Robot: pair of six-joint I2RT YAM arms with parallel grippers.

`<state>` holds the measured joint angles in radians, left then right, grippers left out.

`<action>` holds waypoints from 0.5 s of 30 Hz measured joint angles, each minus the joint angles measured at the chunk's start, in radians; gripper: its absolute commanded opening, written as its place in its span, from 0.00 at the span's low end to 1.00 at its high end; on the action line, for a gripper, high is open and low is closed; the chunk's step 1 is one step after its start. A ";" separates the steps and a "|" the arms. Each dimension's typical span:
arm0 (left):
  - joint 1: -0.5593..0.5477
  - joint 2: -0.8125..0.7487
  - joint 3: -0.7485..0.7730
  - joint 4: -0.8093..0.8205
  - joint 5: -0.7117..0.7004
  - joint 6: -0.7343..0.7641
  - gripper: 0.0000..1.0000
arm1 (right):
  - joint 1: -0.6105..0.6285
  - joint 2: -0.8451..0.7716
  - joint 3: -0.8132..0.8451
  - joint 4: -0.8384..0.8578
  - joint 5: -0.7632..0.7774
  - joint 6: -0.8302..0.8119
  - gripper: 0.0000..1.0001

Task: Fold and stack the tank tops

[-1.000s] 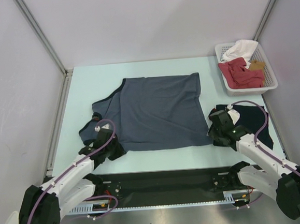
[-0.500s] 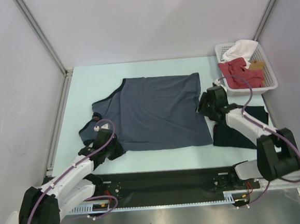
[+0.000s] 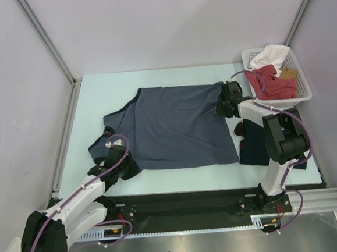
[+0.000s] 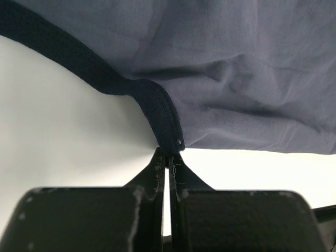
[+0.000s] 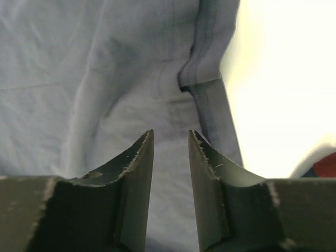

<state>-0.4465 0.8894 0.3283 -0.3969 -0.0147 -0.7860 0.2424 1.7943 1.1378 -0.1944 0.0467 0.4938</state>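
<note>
Pinching the dark binding (image 4: 157,113) at the near-left edge of the slate-blue tank top (image 3: 180,125), the left gripper (image 4: 168,157) has its fingers pressed together with only the thin cloth edge between them. That top lies spread out flat in the middle of the table (image 3: 96,96), its hem toward the right side and its shoulder straps toward the left. The right gripper (image 5: 170,139) hangs over the far-right corner of the same top, its fingers standing apart with a clear gap and nothing caught between them; the folded hem seam lies just beyond the tips. The dark navy tank top (image 3: 255,148) lies folded flat on the table's right side, just beside the slate-blue one and partly under the right arm. At the far-right corner stands a white basket (image 3: 303,96) holding a red garment (image 3: 270,83) and a white garment (image 3: 271,53).
</note>
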 measured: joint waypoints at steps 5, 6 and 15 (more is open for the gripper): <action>0.000 0.000 0.000 0.000 0.000 0.000 0.00 | 0.009 0.018 0.004 -0.032 0.055 -0.033 0.43; 0.000 0.000 0.000 0.000 0.000 0.000 0.00 | 0.010 0.022 0.004 -0.037 0.063 -0.037 0.43; 0.000 -0.005 0.000 -0.001 0.000 0.001 0.00 | 0.017 0.071 0.010 -0.048 0.068 -0.058 0.25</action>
<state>-0.4465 0.8845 0.3283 -0.3977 -0.0151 -0.7853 0.2596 1.8652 1.1481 -0.2420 0.1146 0.4362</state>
